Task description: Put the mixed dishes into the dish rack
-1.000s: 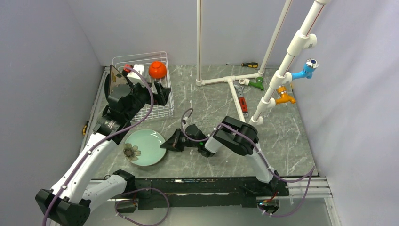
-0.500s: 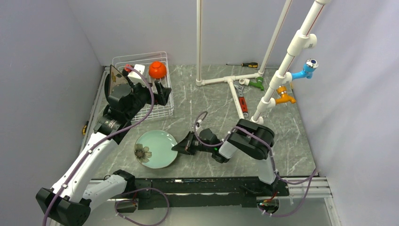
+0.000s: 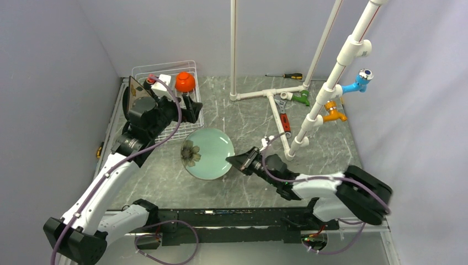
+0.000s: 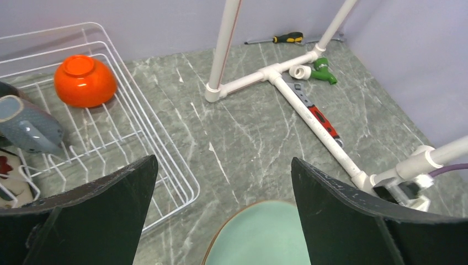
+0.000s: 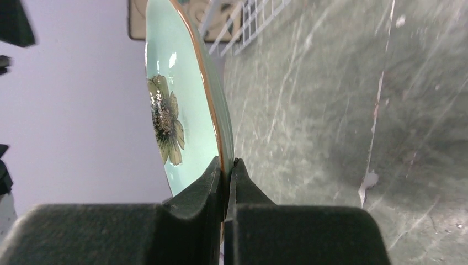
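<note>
My right gripper (image 3: 236, 160) is shut on the rim of the pale green round plate (image 3: 207, 153), which has a dark flower on it. The plate is held tilted above the table, just in front of the dish rack's (image 3: 144, 72) near right corner. The right wrist view shows the plate (image 5: 185, 105) edge-on, pinched between my fingers (image 5: 212, 182). My left gripper (image 3: 189, 109) is open and empty over the rack's right edge; its wrist view shows the plate (image 4: 265, 234) below the gripper (image 4: 223, 160). The orange bowl (image 3: 184, 81) sits upside down in the rack (image 4: 138, 127). A dark brown plate (image 3: 136, 91) stands at the rack's left.
A white pipe frame (image 3: 270, 96) stands at the back middle, with a tall slanted pipe (image 3: 331, 83) carrying blue (image 3: 361, 83) and orange (image 3: 334, 114) taps. A green tap (image 3: 302, 98), a red-handled tool (image 3: 284, 120) and a screwdriver (image 3: 288, 75) lie near it.
My right gripper lifted the green plate off the front-left of the table and carried it back and to the right, toward the rack. The left arm barely moved.
</note>
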Controlling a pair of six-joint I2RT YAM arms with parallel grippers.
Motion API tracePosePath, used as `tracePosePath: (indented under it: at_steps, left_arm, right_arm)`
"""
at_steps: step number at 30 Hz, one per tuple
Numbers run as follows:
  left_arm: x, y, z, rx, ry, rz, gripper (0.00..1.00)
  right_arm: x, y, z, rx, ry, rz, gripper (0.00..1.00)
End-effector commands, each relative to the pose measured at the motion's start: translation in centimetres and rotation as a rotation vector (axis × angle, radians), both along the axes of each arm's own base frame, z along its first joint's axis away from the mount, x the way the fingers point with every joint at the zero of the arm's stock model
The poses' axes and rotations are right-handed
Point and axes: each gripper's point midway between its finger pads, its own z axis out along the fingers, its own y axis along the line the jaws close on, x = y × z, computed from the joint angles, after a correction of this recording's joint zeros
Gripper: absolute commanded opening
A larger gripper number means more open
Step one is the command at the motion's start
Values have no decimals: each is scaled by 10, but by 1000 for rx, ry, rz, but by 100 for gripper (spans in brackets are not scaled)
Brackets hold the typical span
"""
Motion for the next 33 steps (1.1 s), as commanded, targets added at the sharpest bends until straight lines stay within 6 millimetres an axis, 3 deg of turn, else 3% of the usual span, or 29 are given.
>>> tracePosePath:
  at_steps: [1, 7, 10, 18, 26, 33]
  left_arm:
    - [-3, -29, 8, -78, 50, -134, 95]
    - [-10, -76, -16, -178, 224, -360, 94]
    - [-17, -92, -14, -243, 244, -454, 94]
    - [-30, -124, -33, -328, 384, -641, 93]
    - [-28, -133, -56, -308, 501, -633, 93]
    - [-66, -169, -45, -427, 544, -927, 63]
  right_arm:
    - [28, -36, 67, 13, -155, -218, 0]
    - [34, -91, 88, 3, -183, -368, 0]
    - [36, -109, 96, 43, -199, -393, 0]
    - [31, -133, 118, 114, -264, -419, 0]
    - [22, -156, 132, 146, -319, -480, 0]
    - [19, -170, 138, 138, -332, -519, 0]
